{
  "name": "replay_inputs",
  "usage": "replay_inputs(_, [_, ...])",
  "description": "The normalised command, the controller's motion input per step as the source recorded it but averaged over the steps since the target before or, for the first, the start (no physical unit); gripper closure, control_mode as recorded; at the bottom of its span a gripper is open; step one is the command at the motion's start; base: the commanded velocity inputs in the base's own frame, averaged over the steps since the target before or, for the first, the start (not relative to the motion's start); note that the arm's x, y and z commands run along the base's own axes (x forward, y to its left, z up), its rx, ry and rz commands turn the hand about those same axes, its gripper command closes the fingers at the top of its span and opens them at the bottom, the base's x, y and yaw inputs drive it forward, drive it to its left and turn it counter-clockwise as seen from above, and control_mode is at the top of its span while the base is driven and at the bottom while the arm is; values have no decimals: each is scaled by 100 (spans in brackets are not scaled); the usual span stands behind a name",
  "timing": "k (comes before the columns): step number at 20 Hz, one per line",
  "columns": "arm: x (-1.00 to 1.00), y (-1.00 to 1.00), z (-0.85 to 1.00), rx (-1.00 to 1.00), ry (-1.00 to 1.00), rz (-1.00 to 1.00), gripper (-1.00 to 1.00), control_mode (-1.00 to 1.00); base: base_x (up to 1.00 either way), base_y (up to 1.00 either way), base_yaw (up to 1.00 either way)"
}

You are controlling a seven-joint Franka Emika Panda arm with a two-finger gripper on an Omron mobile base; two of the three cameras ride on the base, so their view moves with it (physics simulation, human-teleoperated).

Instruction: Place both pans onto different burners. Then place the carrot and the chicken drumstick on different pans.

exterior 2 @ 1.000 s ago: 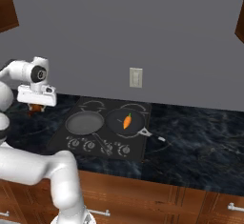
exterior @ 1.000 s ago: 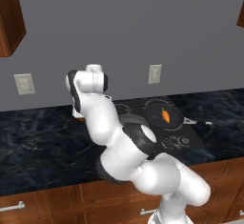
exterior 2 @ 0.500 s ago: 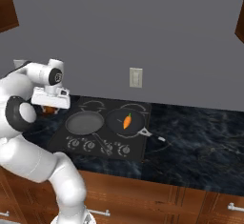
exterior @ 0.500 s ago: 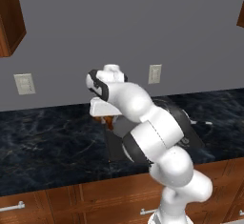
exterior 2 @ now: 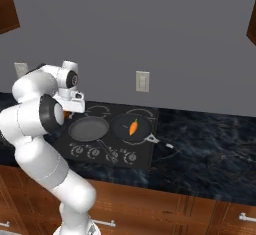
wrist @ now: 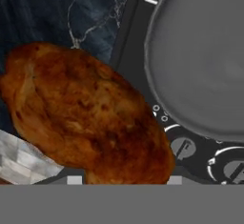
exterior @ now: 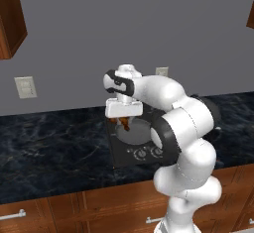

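My gripper (exterior: 124, 121) is shut on the glossy brown chicken drumstick (exterior: 127, 124) and hangs above the left edge of the black cooktop (exterior 2: 142, 155). In the hand view the drumstick (wrist: 86, 118) hides my fingertips, and the empty grey pan (wrist: 205, 61) lies beside it at the upper right. Two pans sit on neighbouring burners: the empty pan (exterior 2: 89, 128) on the left and a second pan (exterior 2: 124, 124) on the right with the orange carrot (exterior 2: 133, 127) in it. From the right base view my gripper (exterior 2: 68, 113) is just left of the empty pan.
Round knobs (exterior 2: 94, 152) run along the cooktop's front. Dark marble counter (exterior 2: 210, 154) stretches to both sides, with wooden cabinets (exterior: 74, 212) below. Wall outlets (exterior 2: 142, 81) sit on the grey backsplash. The right pan's handle (exterior 2: 162, 143) reaches onto the counter.
The arm has swung to the right, carrying the drumstick from over the left counter to the cooktop's left edge, beside the empty pan. Pans and carrot have stayed put.
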Motion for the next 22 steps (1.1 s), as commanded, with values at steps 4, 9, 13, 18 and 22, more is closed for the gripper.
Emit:
replay_inputs(4, [2,-48,-1,0,-14,0,100,-100,0,0,0])
replay_inputs(9, [1,-45,-17,0,-19,0,100,-100,0,0,0])
replay_inputs(13, [0,-43,-30,0,-17,0,100,-100,0,0,0])
replay_inputs(18, [5,-32,-34,0,-12,0,100,-100,0,0,0])
replay_inputs(22, [18,-13,-14,0,-3,0,100,-100,0,0,0])
